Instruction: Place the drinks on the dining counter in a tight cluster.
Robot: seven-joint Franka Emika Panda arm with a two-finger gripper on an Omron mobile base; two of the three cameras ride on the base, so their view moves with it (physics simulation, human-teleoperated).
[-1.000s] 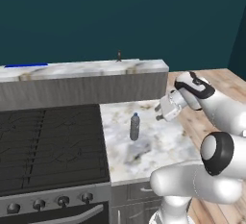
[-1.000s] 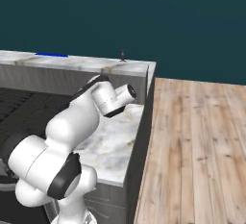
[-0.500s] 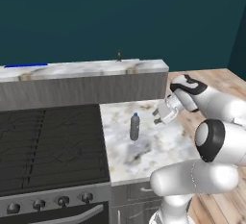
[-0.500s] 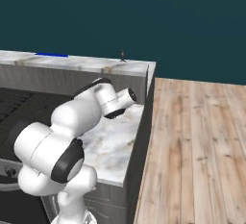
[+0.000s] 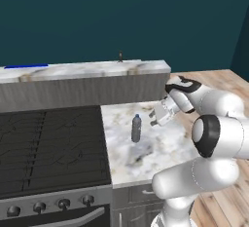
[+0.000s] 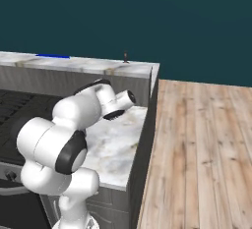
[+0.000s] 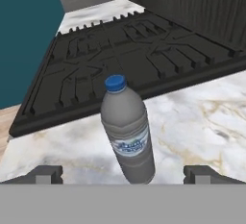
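Watching the left base view, I am seeing the water bottle [image 5: 136, 128] standing upright on the stove-side worktop [image 5: 165, 145], not yet on the dining counter [image 5: 87, 69]; the gripper [image 5: 156, 119] is hanging just beside it, jaws spread, holding nothing. Checking the right base view, the arm is hiding the bottle. Reading the hand view, the bottle is sitting centred between the fingertips [image 7: 45, 174]; I am judging that a fast approach could topple the tall bottle.

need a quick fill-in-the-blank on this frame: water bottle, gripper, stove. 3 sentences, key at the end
1. The water bottle has a ____ cap.
2. It stands upright on the marble worktop, beside the black ____.
3. The gripper is ____, with the bottle ahead of it, not yet grasped.

Missing words: blue; stove; open
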